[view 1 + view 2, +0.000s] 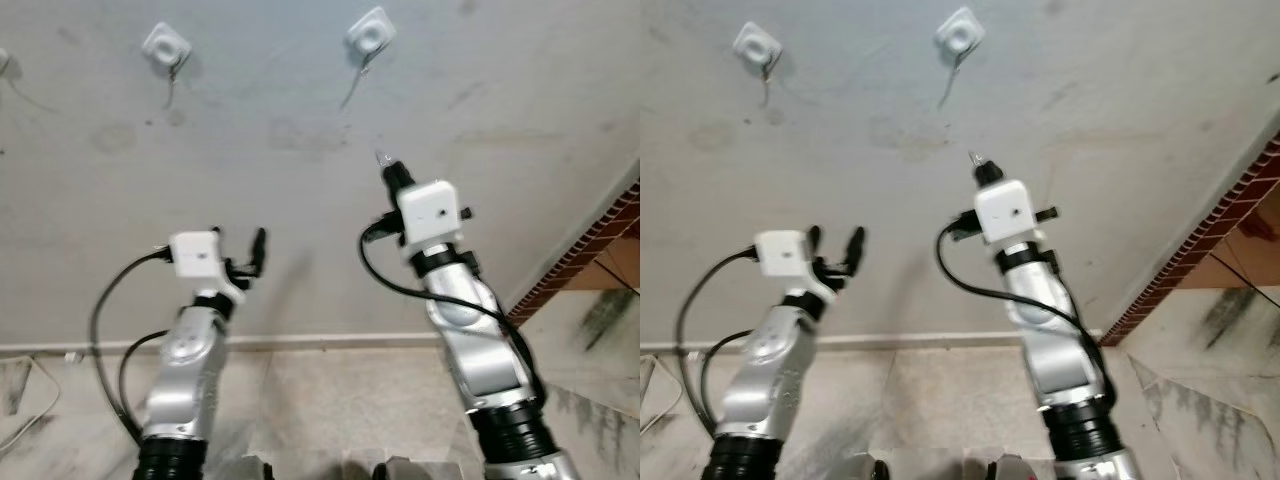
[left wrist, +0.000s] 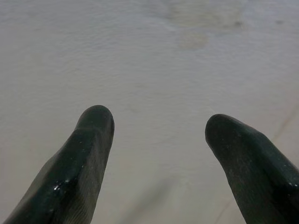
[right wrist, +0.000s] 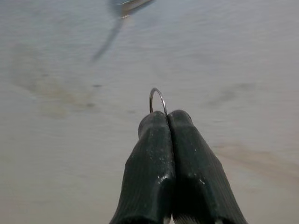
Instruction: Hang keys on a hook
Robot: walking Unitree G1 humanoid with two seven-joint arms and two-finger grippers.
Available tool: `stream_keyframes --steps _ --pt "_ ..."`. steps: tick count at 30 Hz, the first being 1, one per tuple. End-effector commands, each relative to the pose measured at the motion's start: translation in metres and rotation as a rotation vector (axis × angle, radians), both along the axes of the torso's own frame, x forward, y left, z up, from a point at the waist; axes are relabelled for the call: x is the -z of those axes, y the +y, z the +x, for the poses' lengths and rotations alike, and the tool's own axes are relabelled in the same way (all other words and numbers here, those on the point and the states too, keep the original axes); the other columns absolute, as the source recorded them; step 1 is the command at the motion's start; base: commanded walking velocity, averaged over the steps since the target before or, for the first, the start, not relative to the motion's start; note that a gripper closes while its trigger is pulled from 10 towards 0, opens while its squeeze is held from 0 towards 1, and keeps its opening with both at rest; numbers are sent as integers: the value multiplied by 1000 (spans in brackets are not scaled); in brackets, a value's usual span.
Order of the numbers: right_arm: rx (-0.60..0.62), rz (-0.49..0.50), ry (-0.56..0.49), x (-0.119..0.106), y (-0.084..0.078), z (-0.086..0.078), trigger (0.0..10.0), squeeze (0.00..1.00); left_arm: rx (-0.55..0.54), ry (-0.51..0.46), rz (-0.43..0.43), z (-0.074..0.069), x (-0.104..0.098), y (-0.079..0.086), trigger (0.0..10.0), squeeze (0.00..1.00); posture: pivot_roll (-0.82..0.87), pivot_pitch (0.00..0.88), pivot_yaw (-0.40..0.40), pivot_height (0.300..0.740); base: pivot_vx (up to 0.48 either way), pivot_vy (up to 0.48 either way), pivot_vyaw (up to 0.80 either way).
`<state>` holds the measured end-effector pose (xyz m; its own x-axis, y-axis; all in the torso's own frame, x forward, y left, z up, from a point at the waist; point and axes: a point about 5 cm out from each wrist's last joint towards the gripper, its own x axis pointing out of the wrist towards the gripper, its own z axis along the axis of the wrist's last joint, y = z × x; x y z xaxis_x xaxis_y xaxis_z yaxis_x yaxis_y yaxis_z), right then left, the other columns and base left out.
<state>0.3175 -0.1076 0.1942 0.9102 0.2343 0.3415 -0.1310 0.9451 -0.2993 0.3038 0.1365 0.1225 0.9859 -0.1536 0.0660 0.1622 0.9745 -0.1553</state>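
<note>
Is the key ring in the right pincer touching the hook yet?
Apart. In the left eye view the key ring at the right pincer sits below the hook, with bare wall between them.

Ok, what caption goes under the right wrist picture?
Right gripper shut on a key ring, below a wall hook.

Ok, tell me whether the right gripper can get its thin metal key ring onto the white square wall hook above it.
Probably yes: the right gripper, pinching the thin metal key ring, sits below the white square wall hook with bare wall between.
</note>
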Motion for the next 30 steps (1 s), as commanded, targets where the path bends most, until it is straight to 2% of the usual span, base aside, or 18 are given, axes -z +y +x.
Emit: stream_keyframes --steps 1,5,9,12,16,19,23,26,30 --pt "-62 27 -8 -3 12 -3 10000 0 -67 35 42 -4 12 20 10000 0 -15 160 34 740 0 0 0" --pt "-117 80 10 -4 17 -3 10000 0 -97 76 72 -8 25 30 10000 0 -8 163 35 740 0 0 0" --pt "-195 138 11 -15 27 1 10000 0 -104 137 112 -21 44 41 10000 0 15 184 46 740 0 0 0" --pt "-229 148 6 -20 33 4 10000 0 -93 151 115 -28 47 44 10000 0 35 205 54 740 0 0 0" --pt "-288 162 -13 -30 44 13 10000 0 -48 133 112 -37 42 42 10000 0 80 226 61 740 0 0 0" --pt "-302 170 -16 -33 47 15 10000 0 -35 122 114 -38 39 41 10000 0 93 229 61 740 0 0 0" --pt "-351 229 -36 -48 55 26 10000 0 -32 86 119 -39 26 39 10000 0 133 233 58 740 0 0 0" --pt "-368 297 -48 -61 54 35 10000 0 -39 66 115 -41 18 40 10000 0 163 239 51 740 0 0 0" --pt "-364 331 -56 -69 50 43 10000 0 -52 56 110 -44 14 41 10000 0 189 242 46 740 0 0 0"
